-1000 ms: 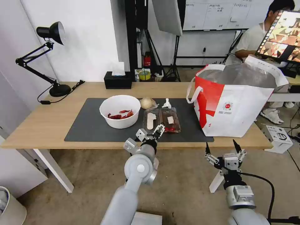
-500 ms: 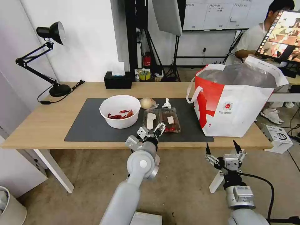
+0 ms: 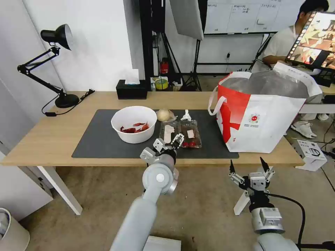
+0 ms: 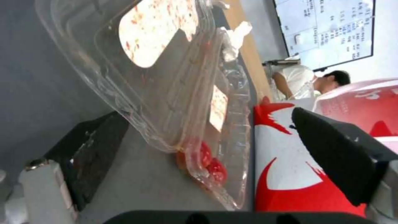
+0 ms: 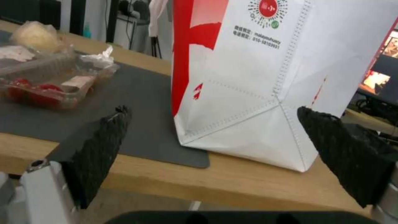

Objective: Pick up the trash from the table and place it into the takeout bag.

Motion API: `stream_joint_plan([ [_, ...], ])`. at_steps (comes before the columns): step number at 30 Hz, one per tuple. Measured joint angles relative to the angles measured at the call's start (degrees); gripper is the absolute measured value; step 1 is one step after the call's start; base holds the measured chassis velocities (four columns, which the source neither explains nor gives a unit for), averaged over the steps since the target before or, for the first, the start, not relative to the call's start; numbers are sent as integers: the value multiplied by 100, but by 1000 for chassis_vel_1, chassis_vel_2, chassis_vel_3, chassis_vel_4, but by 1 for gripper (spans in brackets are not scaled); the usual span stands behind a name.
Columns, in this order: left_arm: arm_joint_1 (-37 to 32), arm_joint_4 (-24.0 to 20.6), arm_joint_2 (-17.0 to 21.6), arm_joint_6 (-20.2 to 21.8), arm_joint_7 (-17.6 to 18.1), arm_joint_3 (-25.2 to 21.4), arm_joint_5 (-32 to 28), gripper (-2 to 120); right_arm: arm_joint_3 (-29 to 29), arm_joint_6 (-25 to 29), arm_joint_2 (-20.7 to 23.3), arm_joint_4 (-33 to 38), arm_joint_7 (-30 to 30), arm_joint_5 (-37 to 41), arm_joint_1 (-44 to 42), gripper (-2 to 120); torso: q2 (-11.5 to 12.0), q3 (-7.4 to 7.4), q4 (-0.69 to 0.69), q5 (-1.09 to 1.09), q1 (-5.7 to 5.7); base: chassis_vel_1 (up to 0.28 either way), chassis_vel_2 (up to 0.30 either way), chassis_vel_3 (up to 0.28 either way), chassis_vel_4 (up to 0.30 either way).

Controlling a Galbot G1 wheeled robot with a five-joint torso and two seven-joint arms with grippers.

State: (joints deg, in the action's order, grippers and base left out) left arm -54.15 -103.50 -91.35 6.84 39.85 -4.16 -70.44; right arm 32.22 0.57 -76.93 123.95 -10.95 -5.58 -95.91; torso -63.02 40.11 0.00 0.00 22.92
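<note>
Low in the centre of the head view, we see the left gripper (image 3: 170, 143) at the near edge of the dark grey mat (image 3: 101, 139), its jaws spread. The clear plastic two-part tray (image 3: 180, 134) lies flat on the mat just beyond the jaw tips. In the left wrist view the tray's (image 4: 174, 77) near corner sits between the two spread jaws, with no contact we can make out. Small red pieces rest in that corner.

Left of the tray on the surface (image 3: 49, 136) stands the white round bowl (image 3: 134, 123) with red scraps. The beige plastic-wrapped ball (image 3: 164, 114) and the small white paper wad (image 3: 186, 115) lie just behind the tray. The takeout bag (image 3: 261, 111) stands upright at the right of the frame, mouth open.

The right gripper (image 3: 248, 168) hangs at lower right, below the surface edge and in front of the bag, jaws spread wide and holding nothing.
</note>
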Motion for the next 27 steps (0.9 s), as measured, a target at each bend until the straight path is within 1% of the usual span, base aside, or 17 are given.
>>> stream_joint_plan([
  [3, -17, -18, -1, 0, -11, 30, -2, 100, -2, 3, 0, -9, -1, -3, 2, 100, 0, 0, 0, 0, 0, 0, 0, 0, 0],
  [5, -41, -24, -1, 4, -27, 60, 6, 96, -12, 6, -1, -17, -4, -8, 3, 100, 0, -1, 0, 0, 0, 0, 0, 0, 0],
  [6, -41, -24, -1, 4, -27, 60, 6, 96, -12, 6, -1, -17, -4, -8, 3, 100, 0, -1, 0, 0, 0, 0, 0, 0, 0],
  [7, -52, -28, -1, 7, -30, 65, 11, 92, -18, 7, -2, -17, -5, -11, 3, 100, 0, 0, 0, 0, 0, 0, 0, 0, 0],
  [8, -64, -35, -1, 9, -33, 69, 21, 85, -20, 8, -2, -18, -6, -12, 4, 100, 0, 0, 0, 0, 0, 0, 0, 0, 0],
  [9, -74, -37, -1, 10, -34, 71, 32, 82, -20, 8, -1, -17, -7, -13, 4, 100, 0, -1, 0, 0, 0, 0, 0, 0, 0],
  [10, -74, -37, -1, 10, -34, 71, 32, 82, -20, 8, -1, -17, -7, -13, 4, 100, 0, -1, 0, 0, 0, 0, 0, 0, 0],
  [13, -96, -43, -1, 16, -35, 65, 53, 68, -20, 8, 10, -18, -10, -14, 10, 100, 0, -1, 0, 0, 0, 0, 0, 0, 0],
  [14, -96, -43, -1, 16, -35, 65, 53, 68, -20, 8, 10, -18, -10, -14, 10, 100, 0, -1, 0, 0, 0, 0, 0, 0, 0],
  [17, -106, -52, -1, 17, -38, 48, 75, 54, -22, 9, 14, -30, -11, -18, 17, 100, 0, 0, 0, 0, 0, 0, 0, 0, 0],
  [18, -106, -52, -1, 17, -38, 48, 75, 54, -22, 9, 14, -30, -11, -18, 17, 100, 0, 0, 0, 0, 0, 0, 0, 0, 0],
  [20, -127, -75, -1, 17, -46, 48, 90, 42, -23, 12, 15, -39, -11, -24, 17, 100, 0, -1, 0, 0, 0, 0, 0, 0, 0],
  [21, -138, -86, -1, 17, -57, 49, 93, 39, -23, 13, 14, -41, -11, -26, 17, 100, 0, 0, 0, 0, 0, 0, 0, 0, 0],
  [22, -138, -86, -1, 17, -57, 49, 93, 39, -23, 13, 14, -41, -11, -26, 17, 100, 0, 0, 0, 0, 0, 0, 0, 0, 0],
  [24, -168, -122, 0, 17, -73, 54, 118, 27, -22, 15, 19, -42, -14, -31, 18, 100, 0, 0, 0, 0, 0, 0, 0, 0, 0],
  [26, -179, -136, 0, 18, -76, 54, 126, 27, -21, 16, 20, -42, -15, -33, 18, 100, 0, 0, 0, 0, 0, 0, 0, 0, 0],
  [27, -191, -146, 0, 18, -80, 54, 142, 31, -19, 17, 21, -42, -17, -35, 18, 100, 0, 0, 0, 0, 0, 0, 0, 0, 0],
])
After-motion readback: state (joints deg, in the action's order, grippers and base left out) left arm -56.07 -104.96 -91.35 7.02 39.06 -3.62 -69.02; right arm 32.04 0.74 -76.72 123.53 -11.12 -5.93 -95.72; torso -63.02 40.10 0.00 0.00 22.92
